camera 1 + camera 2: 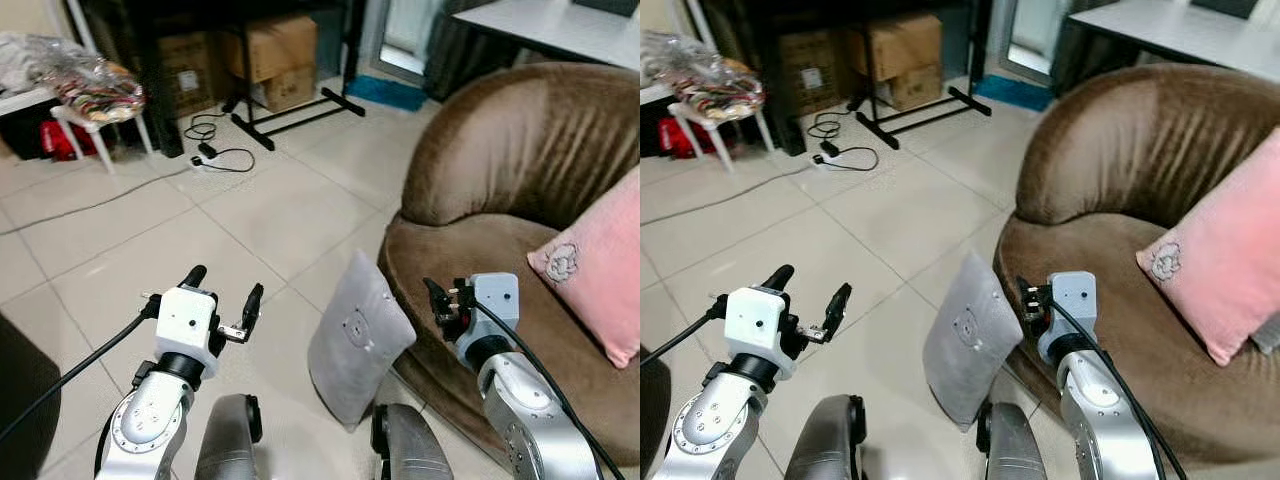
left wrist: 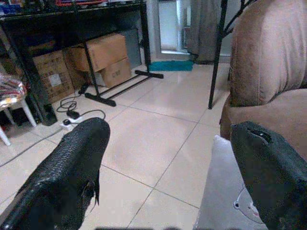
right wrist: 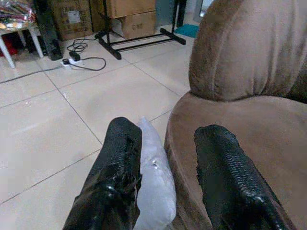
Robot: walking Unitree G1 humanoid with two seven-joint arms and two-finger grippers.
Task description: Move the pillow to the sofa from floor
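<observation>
A grey square pillow (image 1: 356,341) stands on its edge on the tiled floor, leaning against the front of the brown sofa (image 1: 520,150). My left gripper (image 1: 225,290) is held open over the floor to the left of the pillow, a short gap away; the pillow's edge (image 2: 225,201) lies by one finger (image 2: 268,172). My right gripper (image 1: 437,298) hangs open just right of the pillow's top, over the sofa's seat rim. The pillow (image 3: 156,182) shows between the two right fingers, close beside one. Nothing is held by either gripper.
A pink pillow (image 1: 595,265) rests on the sofa seat at the right. Cardboard boxes (image 1: 275,55), a black stand (image 1: 290,110), a power strip with cables (image 1: 210,155) and a white stool (image 1: 90,110) line the far side. Bare tiles (image 1: 270,210) lie ahead.
</observation>
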